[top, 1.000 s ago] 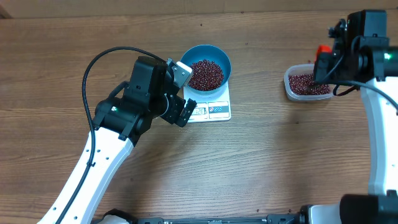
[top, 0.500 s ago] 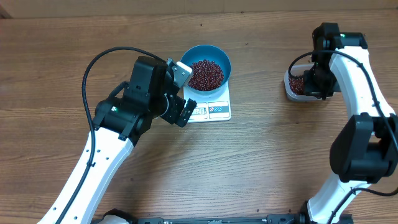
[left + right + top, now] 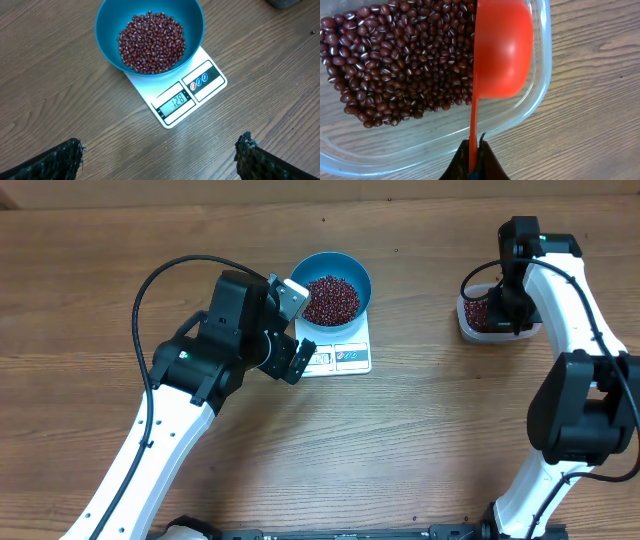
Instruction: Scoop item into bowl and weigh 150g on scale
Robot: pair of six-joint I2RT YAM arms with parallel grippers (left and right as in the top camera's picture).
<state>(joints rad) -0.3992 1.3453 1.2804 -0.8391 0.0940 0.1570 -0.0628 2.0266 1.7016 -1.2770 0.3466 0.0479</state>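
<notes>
A blue bowl (image 3: 335, 285) (image 3: 150, 35) part filled with dark red beans (image 3: 330, 298) (image 3: 151, 42) stands on the white scale (image 3: 340, 356) (image 3: 187, 97). My left gripper (image 3: 296, 360) (image 3: 160, 155) hovers open just left of the scale, nothing between its fingers. More beans (image 3: 395, 60) (image 3: 480, 313) lie in a clear container (image 3: 468, 330) (image 3: 435, 137) at the right. My right gripper (image 3: 474, 155) (image 3: 512, 290) is shut on the handle of a red scoop (image 3: 502, 50), whose cup hangs over the container's right side, turned on edge.
The left arm's black cable (image 3: 160, 275) loops over the table to the left of the bowl. The right arm (image 3: 590, 380) runs down the right edge. Bare wooden table (image 3: 420, 440) spreads between the scale and the container.
The right arm has swung left and turned, bringing the scoop down over the clear container. The left arm, bowl and scale have not moved.
</notes>
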